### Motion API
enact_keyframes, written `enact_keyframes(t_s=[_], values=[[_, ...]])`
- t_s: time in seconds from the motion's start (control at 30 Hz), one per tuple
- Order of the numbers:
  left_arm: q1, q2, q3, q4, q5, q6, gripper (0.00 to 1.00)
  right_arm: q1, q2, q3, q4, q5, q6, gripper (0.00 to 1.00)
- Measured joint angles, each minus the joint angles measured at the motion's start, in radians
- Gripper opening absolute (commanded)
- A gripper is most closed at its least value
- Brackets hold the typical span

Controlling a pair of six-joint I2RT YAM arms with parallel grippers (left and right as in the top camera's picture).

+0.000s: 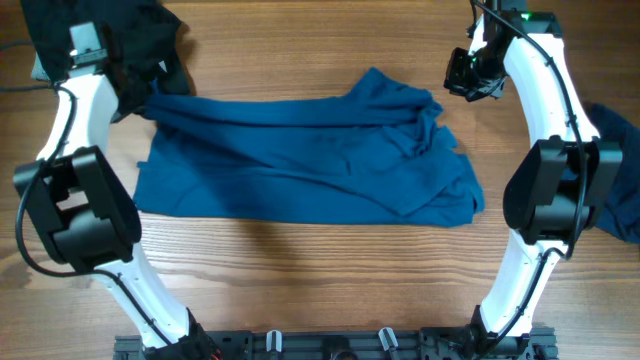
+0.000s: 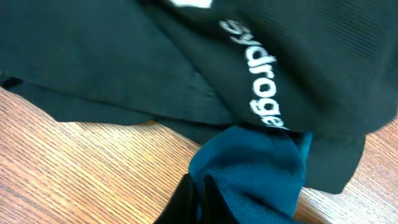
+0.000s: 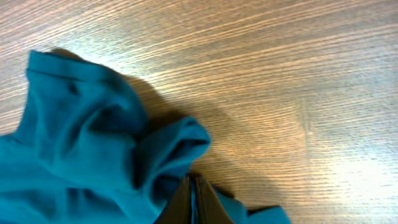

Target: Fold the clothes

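Wood-grain table (image 1: 320, 270) carries the mid-blue T-shirt (image 1: 300, 160), spread rumpled across its middle. Beyond, the left gripper (image 2: 198, 200) pinches a far corner, and the right gripper hovers shut beside the other. Overhead alone shows the darker blue garment (image 1: 625, 200) at right. A black lettered garment (image 2: 249, 62) lies farthest.

Your desk (image 1: 320, 280) is wood with a fine straight grain, smooth and faintly glossy under the light, and the blue shirt (image 1: 300, 160) on it is soft matt cloth, creased. The black garment (image 1: 120, 40) at the far left corner is matt, finely ribbed knit with white printed letters; the darker blue cloth (image 1: 620, 190) at the right edge is matt too. The arms (image 1: 545, 90) wear smooth glossy white plastic shells with black joints.
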Motion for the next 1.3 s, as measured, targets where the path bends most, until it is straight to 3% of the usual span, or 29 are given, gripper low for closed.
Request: enact_keyframes(t_s=[0.1,0.17,0.23,0.3,0.43,0.6,1.3], values=[[0.009,0.0,0.0,0.0,0.021,0.0,0.18,0.0,0.0,0.0,-0.002,0.0,0.0,0.04],[0.008,0.0,0.0,0.0,0.041,0.005,0.46,0.001,0.0,0.0,-0.002,0.0,0.0,0.04],[0.005,0.0,0.0,0.0,0.061,0.003,0.69,0.001,0.0,0.0,0.005,-0.003,-0.006,0.13],[0.004,0.0,0.0,0.001,0.073,0.006,0.79,0.003,0.0,0.0,0.029,-0.02,-0.036,0.44],[0.001,0.0,0.0,0.008,0.089,0.005,1.0,0.014,0.0,0.0,0.122,-0.058,-0.079,0.83],[-0.004,0.0,0.0,0.039,0.136,0.0,0.99,0.027,0.0,0.0,0.256,-0.125,-0.102,0.93],[-0.043,0.025,0.0,0.064,0.22,0.0,0.99,0.135,0.172,0.003,0.273,-0.238,-0.142,0.93]])
